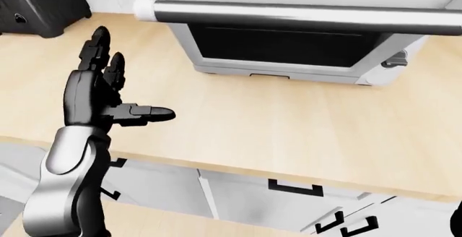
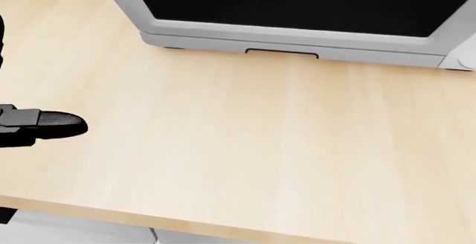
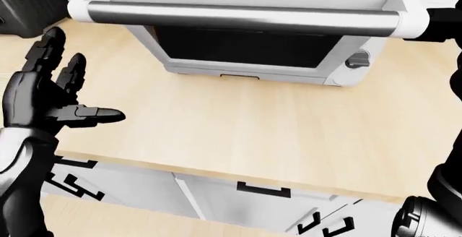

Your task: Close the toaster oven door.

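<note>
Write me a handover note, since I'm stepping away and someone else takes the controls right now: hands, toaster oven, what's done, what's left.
Left hand: open, fingers spread, raised over the wooden counter, holding nothing.
Right hand: only a dark sliver shows at the right edge of the right-eye view, beside the door's end; state cannot be told.
Toaster oven: on the counter, its door with the bar handle shut, its dark glass showing beneath the handle.
Done: door closed.
Left: nothing more.
</note>
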{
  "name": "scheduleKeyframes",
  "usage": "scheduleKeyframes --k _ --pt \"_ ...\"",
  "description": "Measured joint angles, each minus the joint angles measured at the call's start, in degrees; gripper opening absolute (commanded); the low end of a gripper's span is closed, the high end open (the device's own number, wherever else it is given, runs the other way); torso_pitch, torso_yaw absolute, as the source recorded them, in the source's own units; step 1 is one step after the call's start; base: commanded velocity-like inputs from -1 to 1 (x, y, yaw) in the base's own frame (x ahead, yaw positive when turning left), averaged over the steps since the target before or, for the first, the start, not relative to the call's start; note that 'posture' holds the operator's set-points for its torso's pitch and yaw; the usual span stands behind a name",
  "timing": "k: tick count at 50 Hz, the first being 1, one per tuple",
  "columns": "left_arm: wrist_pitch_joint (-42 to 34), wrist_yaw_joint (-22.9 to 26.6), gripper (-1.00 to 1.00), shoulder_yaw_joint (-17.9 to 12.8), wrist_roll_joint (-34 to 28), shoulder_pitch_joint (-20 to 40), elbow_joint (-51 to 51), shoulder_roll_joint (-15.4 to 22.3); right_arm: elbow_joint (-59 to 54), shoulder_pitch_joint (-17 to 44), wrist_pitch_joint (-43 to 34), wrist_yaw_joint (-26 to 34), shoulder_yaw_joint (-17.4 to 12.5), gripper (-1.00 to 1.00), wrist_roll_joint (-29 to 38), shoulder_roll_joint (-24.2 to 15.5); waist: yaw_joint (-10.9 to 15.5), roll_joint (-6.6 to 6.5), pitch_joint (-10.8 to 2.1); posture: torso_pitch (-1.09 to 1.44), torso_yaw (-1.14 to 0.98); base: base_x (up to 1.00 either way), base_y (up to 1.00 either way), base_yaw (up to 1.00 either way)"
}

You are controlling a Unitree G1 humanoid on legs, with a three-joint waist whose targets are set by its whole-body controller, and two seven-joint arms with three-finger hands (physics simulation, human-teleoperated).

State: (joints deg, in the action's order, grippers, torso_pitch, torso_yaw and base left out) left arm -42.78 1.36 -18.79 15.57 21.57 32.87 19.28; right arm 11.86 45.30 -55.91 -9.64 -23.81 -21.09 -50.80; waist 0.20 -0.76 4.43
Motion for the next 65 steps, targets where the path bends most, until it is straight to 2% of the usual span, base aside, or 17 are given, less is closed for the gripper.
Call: scheduleKeyframes --k 16,35,57,65 --pt "-6.9 -0.8 1.00 2.2 1.8 1.4 6.9 -2.9 -0.7 0.3 0.0 -0.5 0.3 1.00 -0.2 -0.5 0.3 0.16 0.07 0.00 0.00 0.00 0.00 0.00" --pt "-9.8 -1.0 1.00 10.2 -0.2 2.2 10.9 -8.4 -0.4 -0.5 0.3 -0.8 -0.1 1.00 -0.2 -0.2 0.6 0.70 0.05 0.00 0.00 0.00 0.00 0.00" --pt "-11.2 1.2 1.00 15.8 -4.3 3.3 10.3 -13.0 -0.9 0.1 -0.5 -1.0 0.1 1.00 -0.5 -0.6 0.9 1.10 0.31 0.00 0.00 0.00 0.00 0.00" --pt "-11.3 1.9 1.00 19.4 -6.1 4.3 10.1 -15.4 -1.4 0.3 -0.2 -1.1 0.3 1.00 -0.3 -0.4 0.9 1.27 0.31 0.00 0.00 0.00 0.00 0.00"
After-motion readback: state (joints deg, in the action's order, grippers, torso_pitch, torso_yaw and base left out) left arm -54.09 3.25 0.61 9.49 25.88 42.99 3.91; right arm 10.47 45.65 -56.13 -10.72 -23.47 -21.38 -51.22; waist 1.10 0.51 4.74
